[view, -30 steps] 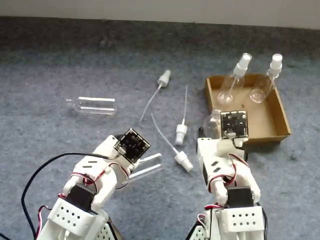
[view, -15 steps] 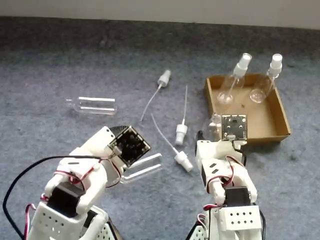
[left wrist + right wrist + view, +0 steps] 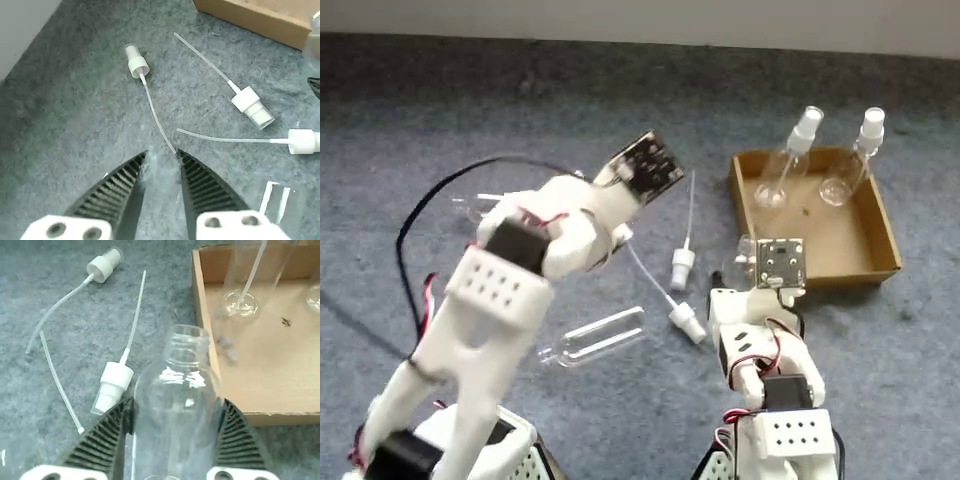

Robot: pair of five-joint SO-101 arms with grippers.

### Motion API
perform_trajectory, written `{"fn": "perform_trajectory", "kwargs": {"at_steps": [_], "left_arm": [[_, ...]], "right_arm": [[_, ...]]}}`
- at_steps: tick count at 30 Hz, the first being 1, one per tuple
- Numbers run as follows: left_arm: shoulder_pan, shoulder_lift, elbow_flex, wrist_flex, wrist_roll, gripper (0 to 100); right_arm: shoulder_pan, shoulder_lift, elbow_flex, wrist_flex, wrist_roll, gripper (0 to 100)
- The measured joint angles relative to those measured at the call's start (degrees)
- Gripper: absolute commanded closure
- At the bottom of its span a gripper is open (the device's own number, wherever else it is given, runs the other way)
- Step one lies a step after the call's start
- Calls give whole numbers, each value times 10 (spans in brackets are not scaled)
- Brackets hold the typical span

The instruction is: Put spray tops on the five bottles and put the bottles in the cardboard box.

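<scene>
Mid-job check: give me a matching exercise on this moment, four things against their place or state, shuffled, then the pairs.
Things
1. left gripper
2. right gripper
3. capped bottles
4. bottle between the two arms

Places or states
A. standing in the cardboard box
B. on its side on the carpet, no top
C. shut on an open-necked bottle
D. nearly shut, at the tube end of a spray top

Pairs: 1-D, 2-C, 3-A, 4-B

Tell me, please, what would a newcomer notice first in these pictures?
The right gripper grips a clear uncapped bottle beside the cardboard box, where two capped bottles stand. The left gripper hangs nearly shut over the thin tube of a loose spray top.
</scene>
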Motion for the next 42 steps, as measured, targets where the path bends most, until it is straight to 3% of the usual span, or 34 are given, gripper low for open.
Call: {"fn": "perform_trajectory", "kwargs": {"at_steps": [9,15,19,29,34,42], "left_arm": [[0,302,-256,47,0,936],[0,512,-505,126,0,867],[0,647,-687,169,0,878],[0,931,-1050,179,0,857],[-18,1012,-1145,179,0,845],[-64,1036,-1154,179,0,845]], "right_arm": [[0,0,12,-36,0,860],[0,0,12,-36,0,860],[0,0,12,-36,0,860],[0,0,12,-36,0,860],[0,0,12,-36,0,860],[0,0,12,-36,0,860]]}}
